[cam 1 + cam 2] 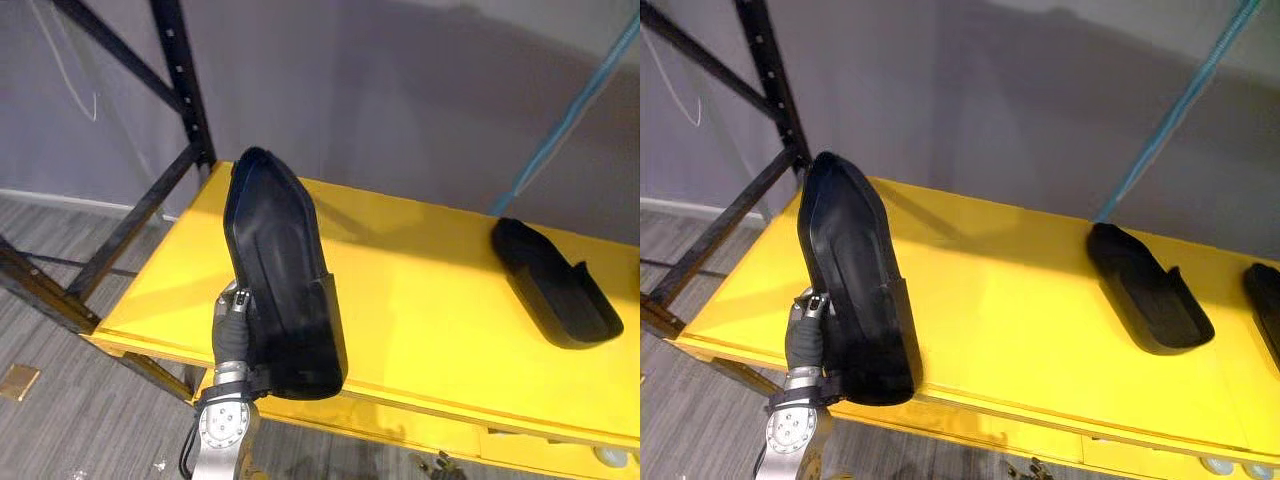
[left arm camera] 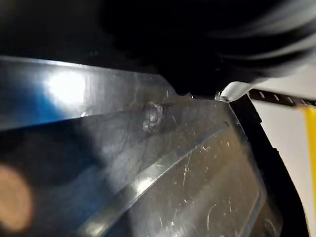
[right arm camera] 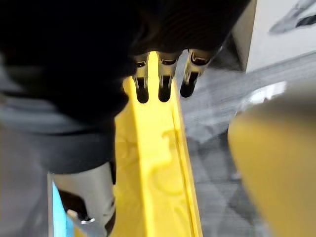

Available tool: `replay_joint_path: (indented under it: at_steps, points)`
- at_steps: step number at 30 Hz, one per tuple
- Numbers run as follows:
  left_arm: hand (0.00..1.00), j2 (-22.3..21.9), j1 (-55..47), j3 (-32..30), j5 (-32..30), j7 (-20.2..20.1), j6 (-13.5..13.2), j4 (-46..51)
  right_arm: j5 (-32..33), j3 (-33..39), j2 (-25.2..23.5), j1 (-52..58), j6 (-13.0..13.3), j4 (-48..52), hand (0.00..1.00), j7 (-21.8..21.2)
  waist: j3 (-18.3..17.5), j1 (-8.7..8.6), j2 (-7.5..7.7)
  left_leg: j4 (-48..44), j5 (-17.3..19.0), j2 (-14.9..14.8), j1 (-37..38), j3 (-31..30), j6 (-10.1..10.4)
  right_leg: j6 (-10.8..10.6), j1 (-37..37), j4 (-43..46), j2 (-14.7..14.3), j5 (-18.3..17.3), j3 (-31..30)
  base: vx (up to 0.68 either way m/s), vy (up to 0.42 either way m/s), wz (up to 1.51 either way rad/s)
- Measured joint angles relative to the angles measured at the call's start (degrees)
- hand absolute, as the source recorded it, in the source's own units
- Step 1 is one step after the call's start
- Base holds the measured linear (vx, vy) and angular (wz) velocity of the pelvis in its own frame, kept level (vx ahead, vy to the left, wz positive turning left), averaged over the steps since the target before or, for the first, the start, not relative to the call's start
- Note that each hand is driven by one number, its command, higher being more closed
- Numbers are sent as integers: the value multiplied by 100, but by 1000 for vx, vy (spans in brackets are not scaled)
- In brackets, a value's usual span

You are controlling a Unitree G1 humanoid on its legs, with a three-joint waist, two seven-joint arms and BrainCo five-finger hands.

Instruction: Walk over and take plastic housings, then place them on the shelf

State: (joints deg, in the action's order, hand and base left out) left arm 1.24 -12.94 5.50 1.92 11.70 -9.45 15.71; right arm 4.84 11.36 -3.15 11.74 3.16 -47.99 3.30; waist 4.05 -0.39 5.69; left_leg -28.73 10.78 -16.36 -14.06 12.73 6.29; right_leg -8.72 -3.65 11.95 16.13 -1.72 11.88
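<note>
A long black plastic housing (image 1: 280,290) is held tilted in the air at the front left of the yellow shelf (image 1: 420,300), its lower end by the shelf's front edge. My left hand (image 1: 232,335) grips its left edge from below; the glossy inside of the housing (image 2: 187,168) sits right against the left wrist camera. A second black housing (image 1: 1145,290) lies flat on the shelf at the right. A third housing (image 1: 1265,300) shows at the far right edge. My right hand (image 3: 163,84) hangs with straight fingers over the shelf's yellow edge (image 3: 153,173), holding nothing.
A black rack upright (image 1: 185,80) with diagonal braces (image 1: 130,225) stands at the shelf's left end. A light blue strap (image 1: 560,120) runs slantwise behind the shelf, against a grey wall. Grey plank floor (image 1: 70,400) lies below and left.
</note>
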Motion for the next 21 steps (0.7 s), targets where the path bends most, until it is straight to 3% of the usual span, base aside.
replay_joint_path:
  at_steps: [2,3,4,5,6,7,9,11,15,19,20,21]
  points:
    - [100,35,58,1,-9,18,-1,51,-1,-125,-6,-98,0,61,0,-6,0,69,-3,-72,115,-51,84,229,-112,161,336,487,-15,115,-312,-30,303,-36]
    - [100,26,109,39,-13,18,-2,86,-23,-115,-6,-105,1,169,0,-9,4,54,-11,-28,218,-72,124,332,-161,46,500,803,-72,-12,-571,-97,226,-24]
    - [100,18,132,55,-28,10,3,85,-44,-96,-9,-110,0,210,0,-11,1,-4,-4,-4,249,-55,140,364,-205,-155,691,1370,-317,-487,-1002,-120,161,-13]
    - [100,11,131,56,-54,8,11,84,-60,-70,-9,-104,0,210,0,-10,0,-43,-2,31,252,-34,172,364,-218,-181,755,1619,-508,-743,-1127,-122,-17,-7]
    - [100,-26,123,60,-110,1,14,80,-66,-2,-8,-78,0,200,0,-3,-5,-44,23,156,215,42,302,451,-209,-106,853,1888,-812,-1220,-1133,-79,-54,-25]
    - [100,-111,112,78,-110,1,14,54,-62,-5,30,-22,0,179,0,3,-37,-15,8,289,183,172,384,579,-170,200,847,1759,-830,-1497,-1078,-88,-74,-34]
    - [100,-137,207,190,-137,-24,3,-2,-45,-29,4,6,1,56,0,-7,-180,-110,48,413,97,340,271,563,-45,238,705,1111,-790,-1790,-1387,-42,-97,-10]
    - [100,-182,392,272,-218,-75,68,-319,68,111,47,-82,2,-53,0,-34,-134,-197,-59,560,-94,373,258,381,-42,316,592,894,-889,-1797,-1396,38,-119,15]
    - [100,-201,409,377,-325,-163,189,-488,68,326,96,-34,3,-308,0,-24,-231,-265,42,1256,-484,398,752,252,79,374,205,744,-1023,-1745,-1287,119,-127,20]
    - [100,-114,412,265,-326,-185,189,-609,71,363,125,-71,6,-480,0,-21,-363,-266,17,1940,-922,394,1057,226,49,422,187,810,-1168,-1569,-1286,102,-90,8]
    - [100,-108,466,167,-329,-182,190,-750,90,424,143,-143,14,-442,0,-23,-262,-294,-196,2059,-1030,105,1177,248,96,453,643,1688,-1397,-1440,-1352,56,-141,-11]
    - [100,-131,550,0,-334,-172,191,-932,113,425,173,-253,35,-399,0,-26,-183,-332,-415,2126,-1069,-193,1252,250,162,664,1078,2301,-1693,-1546,-1482,-7,-180,-14]
